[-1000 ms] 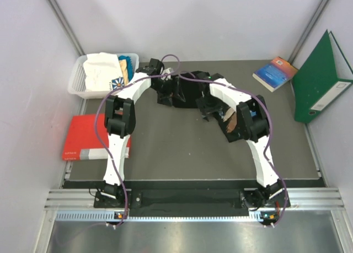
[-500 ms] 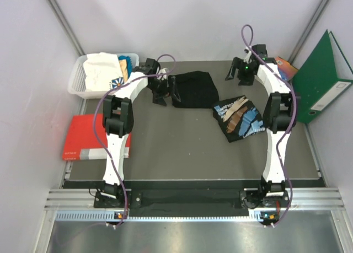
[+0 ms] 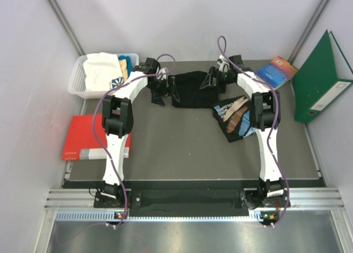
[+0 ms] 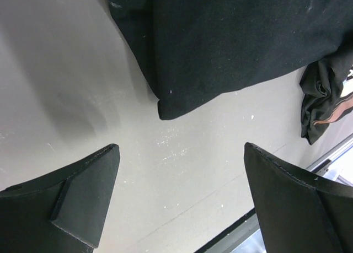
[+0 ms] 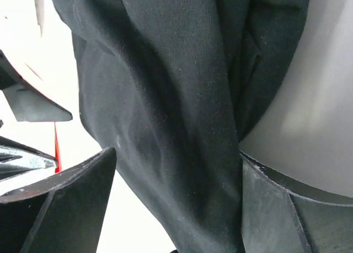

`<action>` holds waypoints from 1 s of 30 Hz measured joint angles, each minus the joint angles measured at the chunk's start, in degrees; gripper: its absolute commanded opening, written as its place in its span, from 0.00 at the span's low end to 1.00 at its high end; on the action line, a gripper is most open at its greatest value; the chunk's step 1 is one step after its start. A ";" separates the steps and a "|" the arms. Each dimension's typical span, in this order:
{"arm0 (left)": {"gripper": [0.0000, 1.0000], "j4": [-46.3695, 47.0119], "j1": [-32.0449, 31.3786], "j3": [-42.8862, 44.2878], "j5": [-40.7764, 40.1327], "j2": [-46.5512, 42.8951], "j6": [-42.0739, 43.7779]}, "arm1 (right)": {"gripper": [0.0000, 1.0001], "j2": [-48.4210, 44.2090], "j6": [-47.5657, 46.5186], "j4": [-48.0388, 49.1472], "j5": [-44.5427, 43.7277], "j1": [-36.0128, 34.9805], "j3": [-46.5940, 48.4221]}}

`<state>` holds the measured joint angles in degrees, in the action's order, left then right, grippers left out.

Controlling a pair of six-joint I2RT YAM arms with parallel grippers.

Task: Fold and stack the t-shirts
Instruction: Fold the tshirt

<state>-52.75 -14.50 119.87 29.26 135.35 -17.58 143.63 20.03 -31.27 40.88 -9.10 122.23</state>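
Observation:
The plain black t-shirt [image 3: 193,89] lies folded at the back middle of the grey table [image 3: 182,148]. My left gripper [image 3: 164,91] stands open just off its left edge. In the left wrist view, the left gripper [image 4: 181,148] has only bare table between its fingers, with the shirt's corner [image 4: 165,107] ahead. My right gripper [image 3: 213,79] is at the shirt's right edge. It is open [image 5: 177,152], with a thick fold of the black shirt [image 5: 165,71] lying between its fingers. White and cream t-shirts [image 3: 102,70] and a teal one [image 3: 131,62] sit in the basket.
A white basket [image 3: 77,82] stands at the back left, with a red book [image 3: 91,137] in front of it. A black piece with blue and tan print [image 3: 238,118] lies right of the shirt. At the back right are a blue book [image 3: 274,72] and a green binder [image 3: 320,79].
The right arm left the printed piece, swung to the back right corner, then came to the black shirt's right edge. The left arm has barely moved.

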 measured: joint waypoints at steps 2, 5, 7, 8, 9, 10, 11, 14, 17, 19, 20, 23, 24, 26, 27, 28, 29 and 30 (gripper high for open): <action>0.99 -0.04 0.00 0.00 -0.02 0.00 0.00 | 0.77 0.00 -0.02 0.24 0.72 0.02 -0.33; 0.99 -0.07 0.00 0.00 0.00 0.00 0.02 | 0.44 0.00 -0.83 -0.52 0.46 -0.02 -0.35; 0.99 -0.07 0.00 0.00 0.02 0.00 0.00 | 0.28 0.00 -2.29 -1.81 -0.85 -0.15 -0.33; 0.99 -0.09 0.00 0.00 0.02 0.00 0.02 | 0.23 0.07 -2.82 -2.95 -2.05 -0.37 -0.31; 0.99 -0.09 0.00 0.00 0.02 0.00 0.02 | 0.21 0.24 -3.26 -4.15 -3.32 -0.68 -0.28; 0.99 -0.09 0.00 0.00 0.04 0.00 0.02 | 0.18 0.48 -3.74 -5.68 -4.42 -1.18 0.48; 0.99 -0.09 0.00 0.00 0.04 0.00 0.04 | 0.16 0.66 -4.44 -6.69 -5.68 -1.66 1.20; 0.99 -0.09 0.00 -0.04 0.02 0.00 0.13 | 0.07 1.33 -7.65 -11.13 -11.58 -4.44 5.55; 0.99 -0.11 0.00 -0.09 0.00 0.00 0.17 | 0.06 1.38 -9.49 -12.66 -14.71 -7.98 6.69; 0.99 -0.15 0.00 -0.11 -0.07 0.00 0.17 | 0.05 1.36 -11.23 -13.64 -16.72 -12.96 7.26; 0.99 -0.15 0.00 -0.11 -0.09 0.00 0.17 | 0.05 1.36 -11.34 -13.66 -16.79 -13.14 7.28; 0.99 -0.52 0.00 -0.11 -0.90 0.00 0.11 | 0.04 0.57 -12.66 -14.73 -18.38 -15.26 6.93; 0.99 -0.59 0.00 -0.11 -1.33 0.00 0.11 | 0.04 -0.04 -13.11 -15.37 -19.23 -15.74 6.34; 0.99 -0.85 0.00 -0.11 -2.12 0.00 -0.04 | 0.04 -1.57 -14.08 -17.09 -20.90 -16.41 4.81; 0.99 -0.87 0.00 -0.13 -2.62 -0.09 -0.24 | 0.04 -2.64 -14.49 -17.88 -21.75 -16.57 3.61; 0.99 -0.85 0.00 -0.20 -3.17 -0.26 -0.31 | 0.04 -3.65 -14.80 -18.49 -22.40 -16.61 2.47; 0.99 -0.74 -0.04 -0.48 -4.07 -0.63 -0.48 | 0.04 -5.03 -15.21 -19.28 -23.17 -16.57 0.76; 0.99 -0.66 -0.09 -0.90 -5.03 -1.29 -0.70 | 0.04 -6.36 -15.61 -20.20 -23.91 -16.52 -0.79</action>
<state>-53.41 -14.59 118.98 24.23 134.06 -18.28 137.27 4.43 -51.46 16.97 -25.63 121.45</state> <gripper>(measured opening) 0.987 0.173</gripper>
